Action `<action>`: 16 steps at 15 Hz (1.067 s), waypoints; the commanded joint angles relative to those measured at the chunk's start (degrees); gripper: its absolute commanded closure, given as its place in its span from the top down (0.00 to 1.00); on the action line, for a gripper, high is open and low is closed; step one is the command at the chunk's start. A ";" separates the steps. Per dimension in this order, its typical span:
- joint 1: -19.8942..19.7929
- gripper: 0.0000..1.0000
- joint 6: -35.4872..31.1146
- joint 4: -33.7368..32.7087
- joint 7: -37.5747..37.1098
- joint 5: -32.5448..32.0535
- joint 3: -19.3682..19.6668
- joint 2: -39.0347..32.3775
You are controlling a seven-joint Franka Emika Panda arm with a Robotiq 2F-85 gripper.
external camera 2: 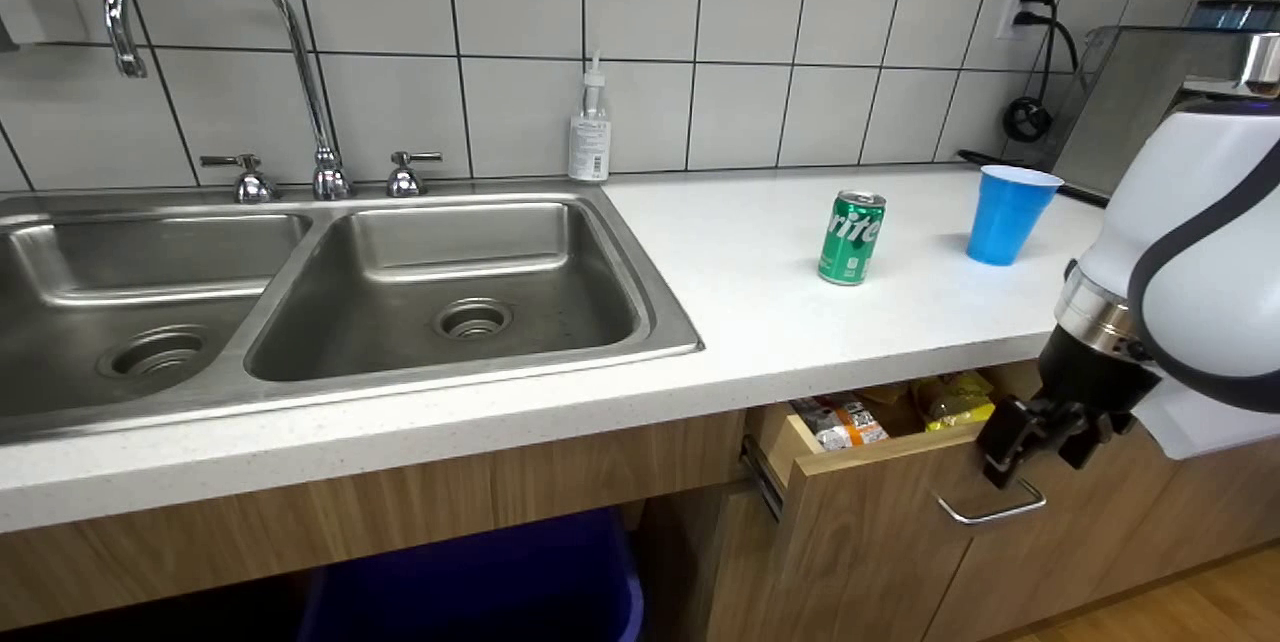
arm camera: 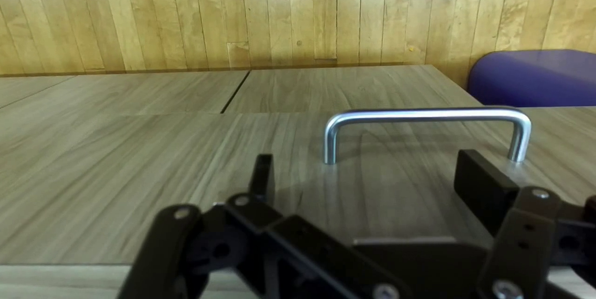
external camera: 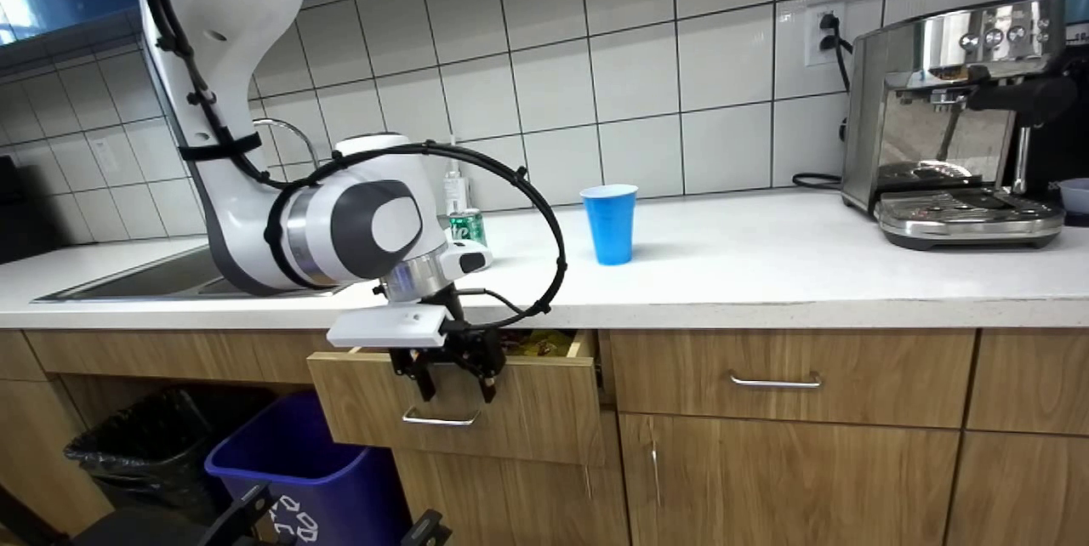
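Observation:
My gripper [external camera: 457, 393] is open and empty, pointing down in front of a partly open wooden drawer [external camera: 544, 414]. It is just above the drawer's silver bar handle [external camera: 441, 422]. In the wrist view the handle [arm camera: 428, 114] lies beyond the fingertips [arm camera: 368, 161], offset to the right, and neither finger is around it. In an exterior view the gripper [external camera 2: 1040, 467] also hangs near the handle [external camera 2: 992, 516]. I cannot tell whether a finger touches the drawer front. Inside the drawer are snack packets, one orange and white [external camera 2: 850, 427], one yellow [external camera 2: 955, 400].
On the white counter [external camera: 749, 274] stand a blue cup [external camera: 610, 227], a green can [external camera 2: 852, 237] and a clear bottle [external camera 2: 590, 144]. A double sink [external camera 2: 660, 342] and an espresso machine [external camera: 868, 121] flank them. A purple bin [external camera: 272, 478] and a black bin [external camera: 136, 452] stand below.

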State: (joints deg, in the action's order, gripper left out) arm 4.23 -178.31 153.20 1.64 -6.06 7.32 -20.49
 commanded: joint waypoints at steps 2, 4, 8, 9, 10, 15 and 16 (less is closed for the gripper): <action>-1.27 1.00 -1.17 -6.78 -0.29 1.46 -1.87 -4.32; -0.88 1.00 -0.99 -8.31 -0.35 1.33 -1.57 -5.06; -0.90 1.00 -1.06 -10.43 -0.18 1.19 -1.73 -6.19; -1.16 1.00 -1.13 -10.77 -0.14 1.26 -2.00 -6.38; -1.24 1.00 -1.16 -11.18 -0.14 1.30 -2.10 -6.63; -1.52 1.00 -0.50 -10.53 0.20 1.19 -2.75 -5.25; -1.71 1.00 -0.32 -9.61 0.40 1.12 -3.03 -4.40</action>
State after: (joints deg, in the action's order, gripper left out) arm 4.03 -178.30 143.94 1.64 -5.71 6.27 -26.10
